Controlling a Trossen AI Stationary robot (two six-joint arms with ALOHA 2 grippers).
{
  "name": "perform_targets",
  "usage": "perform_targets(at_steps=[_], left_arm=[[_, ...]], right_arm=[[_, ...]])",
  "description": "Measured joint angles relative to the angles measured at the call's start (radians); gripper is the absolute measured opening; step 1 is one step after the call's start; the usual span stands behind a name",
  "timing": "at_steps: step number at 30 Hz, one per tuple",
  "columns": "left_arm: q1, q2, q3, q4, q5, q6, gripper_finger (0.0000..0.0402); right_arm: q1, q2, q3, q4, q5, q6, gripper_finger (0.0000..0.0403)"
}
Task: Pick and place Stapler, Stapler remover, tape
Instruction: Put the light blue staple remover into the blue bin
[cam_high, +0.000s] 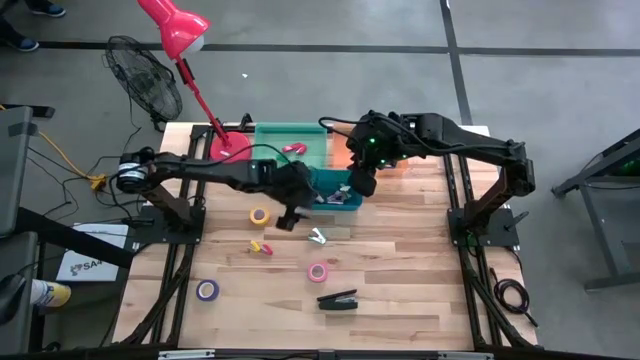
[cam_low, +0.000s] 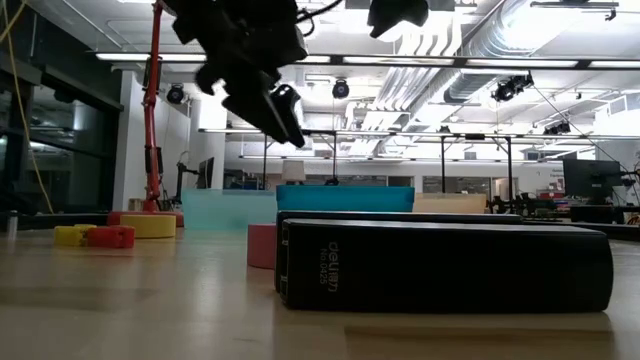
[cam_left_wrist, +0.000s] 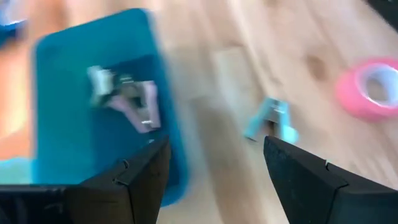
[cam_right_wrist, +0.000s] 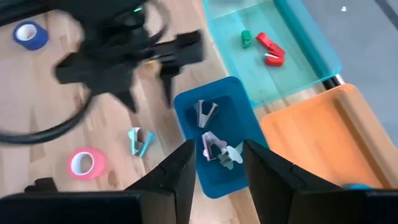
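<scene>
Pale wooden plank table (cam_high: 400, 290) on a grey floor, with wide bare room along its near and right parts. At the far edge, side by side: translucent green tray (cam_high: 290, 140), small blue plastic bin (cam_high: 338, 190) just nearer, orange tray (cam_right_wrist: 323, 130) to the right. Red-based desk lamp (cam_high: 228, 145) at the far left corner; black fan (cam_high: 145, 75) on the floor beyond.

Long slim black stapler (cam_high: 338, 299) lying flat near the front edge, centre, well apart from both arms; fills the foreground in the low view (cam_low: 445, 262).

Ring-shaped tape rolls scattered on the planks: yellow tape roll (cam_high: 259, 215) left of centre, pink tape roll (cam_high: 317, 271) just beyond the stapler, purple tape roll (cam_high: 207, 290) near left.

Pale teal staple remover (cam_high: 317, 237) on bare wood between bin and pink roll; more small claw-shaped removers (cam_right_wrist: 214, 146) inside the blue bin. Small yellow-and-red piece (cam_high: 262, 246) near the yellow roll.

Left gripper (cam_high: 292, 215) raised above the table beside the bin's left edge, fingers spread, nothing between them. Right gripper (cam_high: 362, 183) over the blue bin, fingers (cam_right_wrist: 171, 177) parted a little, holding nothing.
</scene>
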Motion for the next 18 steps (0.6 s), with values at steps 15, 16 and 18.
perform_targets(at_steps=[15,16,18], left_arm=[[-0.2,0.091,-0.002,0.03,-0.161,0.172,0.0253],[-0.207,0.106,-0.001,0.043,-0.178,0.172,0.0253],[-0.213,0.125,0.001,0.042,-0.186,0.173,0.0253]], right_arm=[[0.01,0.0,0.0,0.002,0.019,0.057,0.0124],[0.01,0.0,0.0,0.004,0.019,0.057,0.0124],[0.01,0.0,0.0,0.006,0.018,0.062,0.0124]])
